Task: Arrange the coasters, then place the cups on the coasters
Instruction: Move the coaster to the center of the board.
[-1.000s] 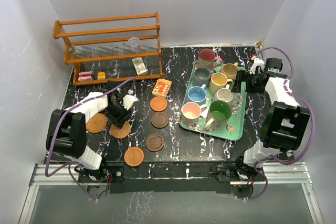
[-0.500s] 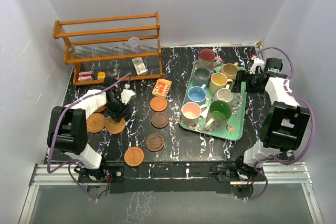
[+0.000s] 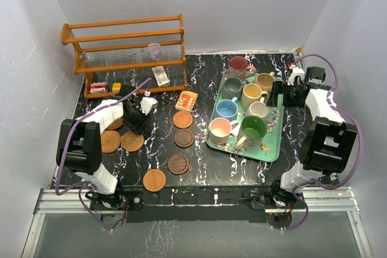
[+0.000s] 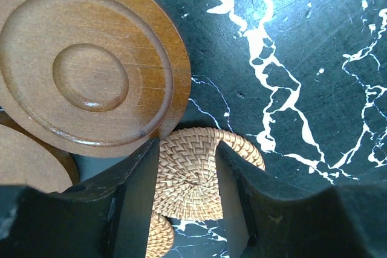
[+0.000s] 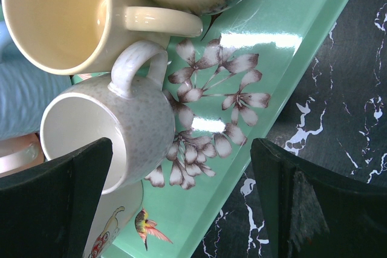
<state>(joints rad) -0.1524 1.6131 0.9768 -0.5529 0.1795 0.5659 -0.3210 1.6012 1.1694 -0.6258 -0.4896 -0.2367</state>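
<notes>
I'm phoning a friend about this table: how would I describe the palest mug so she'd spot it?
Find the green tray on the right side of the table. In its right-hand row of mugs, the off-white mug sits between the yellow mug and the green mug. It alone is pale and speckled outside, white inside.

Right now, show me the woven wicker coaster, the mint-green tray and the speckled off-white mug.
woven wicker coaster (image 4: 187, 176): left wrist view, centre.
mint-green tray (image 5: 290, 22): right wrist view, bare floor.
speckled off-white mug (image 5: 145, 119): right wrist view, outer wall.

Left pincer (image 4: 187, 176) & right pincer (image 5: 181, 182) blk; arms (image 3: 106, 113) white-shelled, blk-jointed; purple cables (image 3: 315, 56).
</notes>
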